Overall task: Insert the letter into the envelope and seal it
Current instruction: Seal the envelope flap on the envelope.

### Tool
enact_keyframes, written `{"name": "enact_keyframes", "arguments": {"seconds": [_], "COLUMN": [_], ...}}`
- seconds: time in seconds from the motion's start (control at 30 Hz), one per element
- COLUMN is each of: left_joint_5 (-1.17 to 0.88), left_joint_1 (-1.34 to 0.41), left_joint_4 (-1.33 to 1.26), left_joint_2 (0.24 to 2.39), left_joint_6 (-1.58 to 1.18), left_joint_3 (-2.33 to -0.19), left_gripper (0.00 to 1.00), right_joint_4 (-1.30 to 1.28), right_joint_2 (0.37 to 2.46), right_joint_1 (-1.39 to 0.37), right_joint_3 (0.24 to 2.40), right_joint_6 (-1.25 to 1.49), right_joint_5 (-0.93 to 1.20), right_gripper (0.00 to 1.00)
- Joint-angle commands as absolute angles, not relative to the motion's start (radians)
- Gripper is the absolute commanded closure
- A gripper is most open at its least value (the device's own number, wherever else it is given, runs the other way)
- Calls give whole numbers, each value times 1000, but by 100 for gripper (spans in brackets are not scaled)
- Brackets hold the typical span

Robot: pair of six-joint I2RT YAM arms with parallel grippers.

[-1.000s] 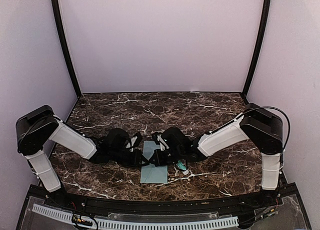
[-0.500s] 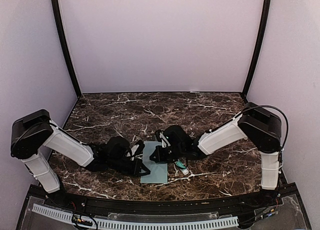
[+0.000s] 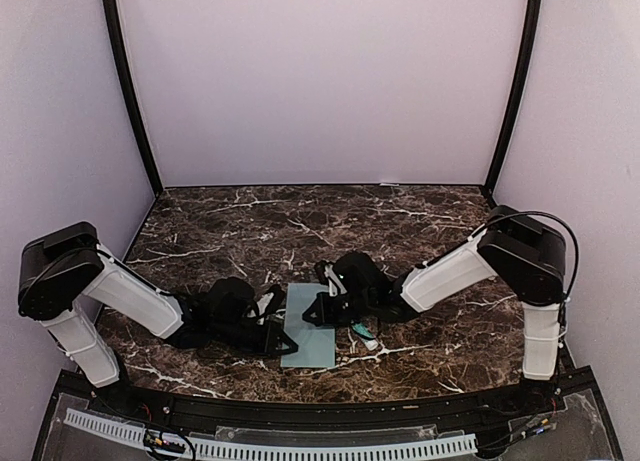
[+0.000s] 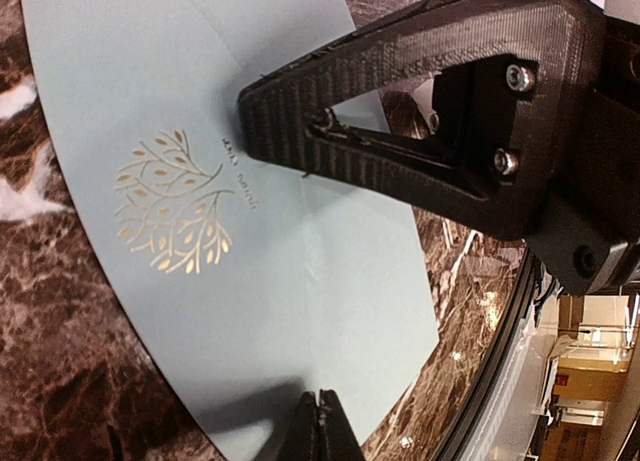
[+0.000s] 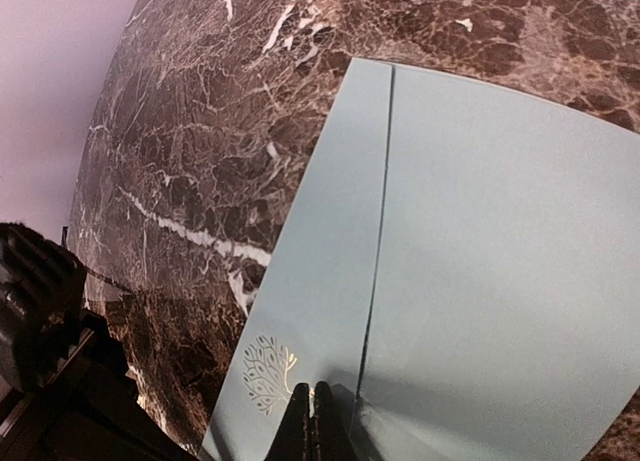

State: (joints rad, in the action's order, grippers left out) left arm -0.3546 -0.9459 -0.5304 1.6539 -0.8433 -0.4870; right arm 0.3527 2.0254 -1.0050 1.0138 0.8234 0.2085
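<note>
The pale teal envelope (image 3: 312, 343) lies flat on the marble table between both arms, closed side up, with a gold tree print (image 4: 172, 209) on it. My left gripper (image 3: 288, 337) is shut, its tips (image 4: 320, 423) resting on the envelope just inside its left edge. My right gripper (image 3: 311, 316) is also shut, its tips (image 5: 312, 403) touching the paper beside the gold tree (image 5: 266, 373), close to the flap's fold line (image 5: 380, 211). The right gripper's black fingers (image 4: 400, 131) show in the left wrist view, pressing on the envelope. The letter is hidden from every view.
A small white glue stick (image 3: 366, 339) with a teal cap lies on the marble just right of the envelope. The table's black front rail (image 3: 320, 406) runs close in front of the envelope's near end. Purple walls enclose the table.
The left gripper has slid toward the near edge and to the left, uncovering more of the envelope. The right gripper has shifted slightly toward the back. Both stayed shut.
</note>
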Motion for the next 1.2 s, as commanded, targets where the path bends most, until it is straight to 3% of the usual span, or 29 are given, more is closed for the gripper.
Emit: {"name": "enact_keyframes", "arguments": {"seconds": [0.0, 0.93, 1.17], "left_joint_5": [-345, -336, -339], "left_joint_1": [-955, -955, -955], "left_joint_4": [-456, -419, -420], "left_joint_2": [1672, 1683, 1682], "left_joint_6": [-845, -826, -826], "left_joint_3": [-469, -501, -495], "left_gripper": [99, 99, 99], "right_joint_4": [275, 260, 196], "right_joint_2": [2009, 1985, 1984], "right_joint_1": [-1012, -1110, -1103], "right_joint_3": [942, 912, 945], "right_joint_6": [832, 818, 813], "right_joint_5": [203, 262, 192], "right_gripper": [100, 100, 100]}}
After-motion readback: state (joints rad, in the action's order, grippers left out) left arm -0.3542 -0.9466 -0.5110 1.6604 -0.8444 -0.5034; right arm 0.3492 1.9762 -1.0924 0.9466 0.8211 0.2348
